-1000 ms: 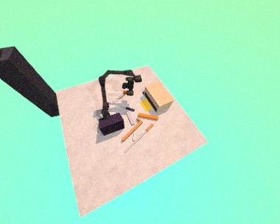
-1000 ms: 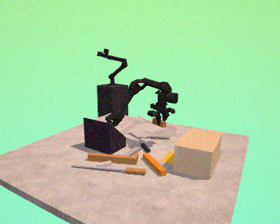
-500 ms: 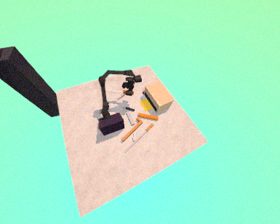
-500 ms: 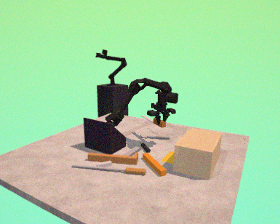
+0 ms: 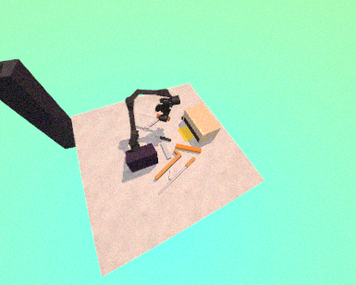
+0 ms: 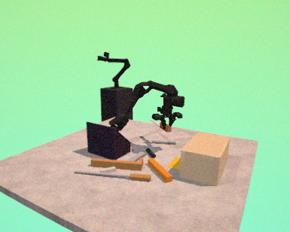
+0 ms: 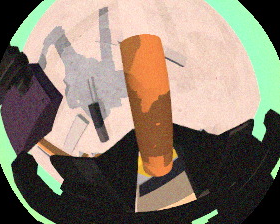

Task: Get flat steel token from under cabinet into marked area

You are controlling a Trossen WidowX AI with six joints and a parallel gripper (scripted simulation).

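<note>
The tan cabinet [image 5: 202, 117] [image 6: 201, 162] stands on the table. The yellow marked area [image 5: 186, 134] [image 6: 174, 163] lies in front of its dark slotted side. I cannot make out the token in any view. My gripper [image 5: 164, 118] [image 6: 167, 126] is shut on the orange handle [image 7: 147, 95] of a tool with a thin pale shaft. The handle is raised above the table on the far side of the marked area. The shaft slants away from the handle in the top and exterior views. Much of the cabinet front is hidden behind the gripper in the wrist view.
An orange block [image 5: 188, 148] [image 6: 160, 170], an orange hooked bar [image 5: 167, 167] [image 6: 116, 163] and an orange-handled rod [image 5: 190, 162] [image 6: 140, 177] lie near the cabinet. A black-handled tool [image 5: 165, 139] [image 6: 151, 153] [image 7: 97, 120] and a grey strip [image 7: 76, 132] lie near the dark arm base [image 5: 141, 158] [image 6: 106, 142].
</note>
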